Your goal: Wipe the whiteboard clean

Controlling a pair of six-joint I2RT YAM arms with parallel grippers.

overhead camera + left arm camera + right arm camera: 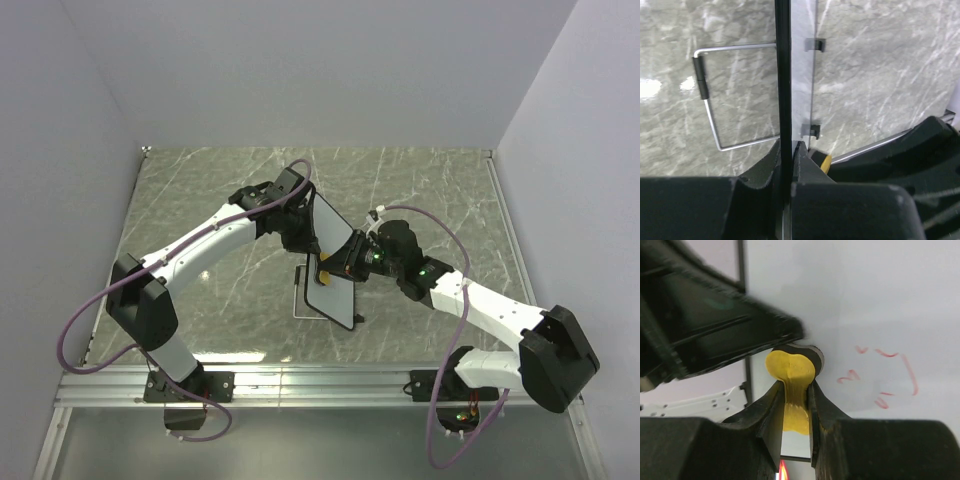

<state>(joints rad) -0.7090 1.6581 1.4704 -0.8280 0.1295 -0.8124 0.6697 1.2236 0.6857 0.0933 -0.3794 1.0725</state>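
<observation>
1. Spanning the scene, the marble tabletop point(200, 200) carries the work at its middle, about midway between its left and right edges.
2. The whiteboard point(335, 300) is raised on edge there. Its long axis runs from the far edge toward the near edge, and its written face turns toward the right edge. I cannot tell whether its lower rim touches the tabletop.
3. A wire stand point(710, 125) juts from the board's back, toward the left edge.
4. The left gripper point(787, 150) is clenched on the board's black frame, edge-on, with one finger on each face. This arm acts as the holder.
5. The right gripper point(797, 390) is grasping the yellow eraser point(790, 372) by its narrow waist, with the eraser's dark felt side toward the white face. This arm is the one on the marked side.
6. The red scribbles point(850, 376) lie on the face near the eraser, off to the right in the right wrist view and not under it. In my judgement, the coming wipe must travel sideways along the face toward them.
</observation>
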